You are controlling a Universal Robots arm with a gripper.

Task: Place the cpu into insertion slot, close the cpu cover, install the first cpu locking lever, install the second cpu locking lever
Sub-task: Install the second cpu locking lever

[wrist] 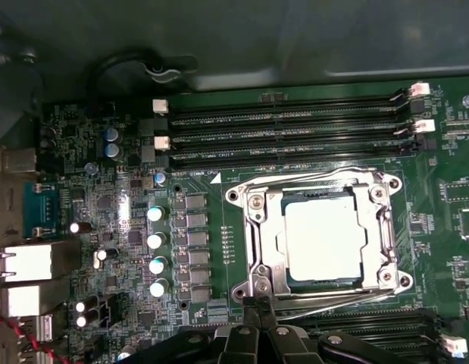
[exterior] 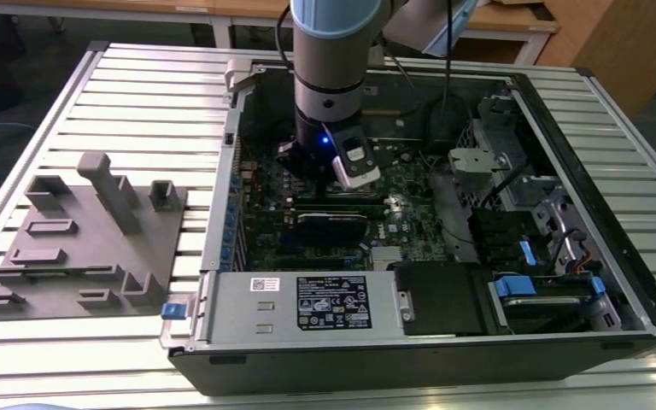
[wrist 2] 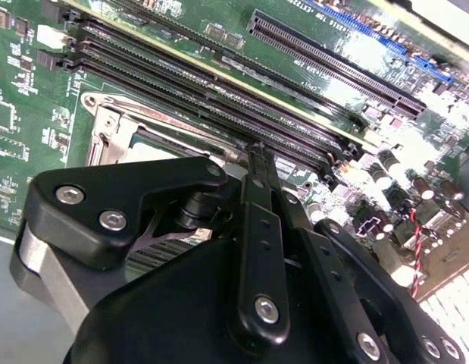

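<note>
The cpu (wrist: 323, 239), a flat silvery square, lies in the insertion slot (wrist: 291, 201) on the green motherboard (wrist: 204, 318). The cpu cover (wrist: 253, 227), a silver frame, lies flat around it. One thin wire locking lever (wrist: 310, 177) runs along the side nearest the memory slots. A second lever (wrist: 340, 297) runs along the opposite side. My gripper (wrist: 261, 305) has its black fingers shut together, tips at the socket's edge by that second lever. In the second wrist view the gripper (wrist 2: 257, 155) stands just beside the cover (wrist 2: 105, 140). The exterior view shows the arm (exterior: 328, 102) reaching down into the case.
Long black memory slots (wrist: 287, 125) flank the socket. Upright capacitors (wrist: 154, 239) and rear ports (wrist: 29, 262) stand beside it. The case holds a power supply (exterior: 305, 303) and a drive cage (exterior: 533, 290). A grey fixture block (exterior: 89, 239) lies outside, at the exterior view's left.
</note>
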